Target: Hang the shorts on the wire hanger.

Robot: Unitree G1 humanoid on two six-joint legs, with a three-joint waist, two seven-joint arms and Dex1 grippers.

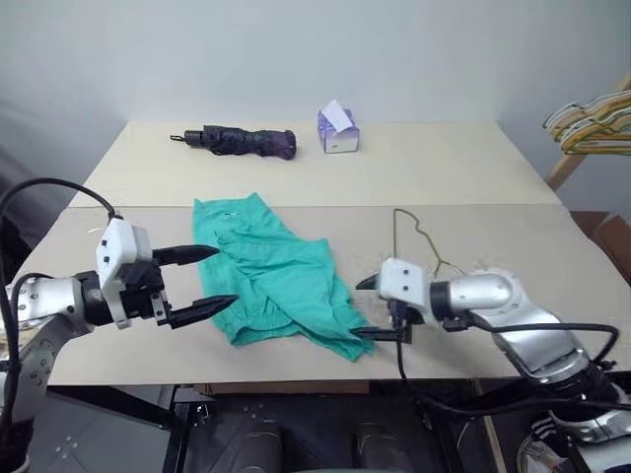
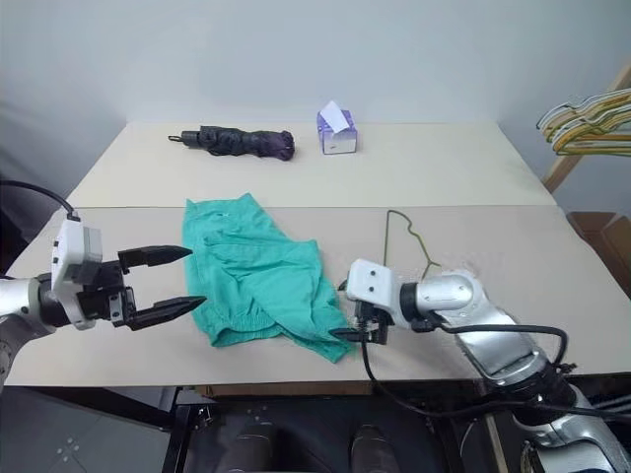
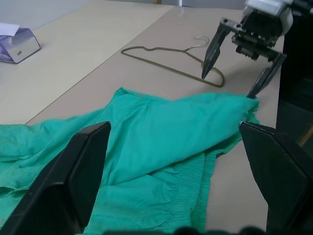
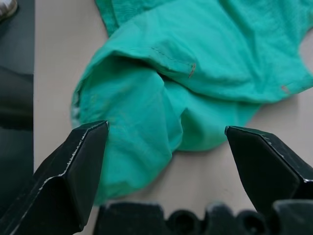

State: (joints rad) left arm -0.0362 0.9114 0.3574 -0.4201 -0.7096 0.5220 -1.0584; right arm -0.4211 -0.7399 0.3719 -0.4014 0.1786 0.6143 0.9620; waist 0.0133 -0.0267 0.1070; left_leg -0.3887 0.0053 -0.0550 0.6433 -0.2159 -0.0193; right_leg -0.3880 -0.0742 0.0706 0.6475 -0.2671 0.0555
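At the left, the left gripper point(image 1: 202, 282) hovers over the near half of the pale beige table point(image 1: 473, 168) with its two black fingers spread wide, holding nothing, pointing at the left edge of the shorts. The teal-green soft cloth shorts point(image 1: 276, 276) lie crumpled on the table's near half, between the two grippers. Behind them, on the far half, rests a folded dark purple umbrella point(image 1: 246, 141), and just to its right a small purple tissue box point(image 1: 338, 131) with a white tissue sticking out of its top. At the right corner of the shorts is the right gripper point(image 1: 367, 308), angled down, fingers spread apart and empty; one fingertip is at the cloth's near corner, though contact cannot be told. The thin olive-grey wire hanger point(image 3: 171, 61) lies flat on the table just beyond that gripper, beside the shorts. At the far right hangs a bunch of pale yellow, green and white hangers point(image 1: 592, 126).
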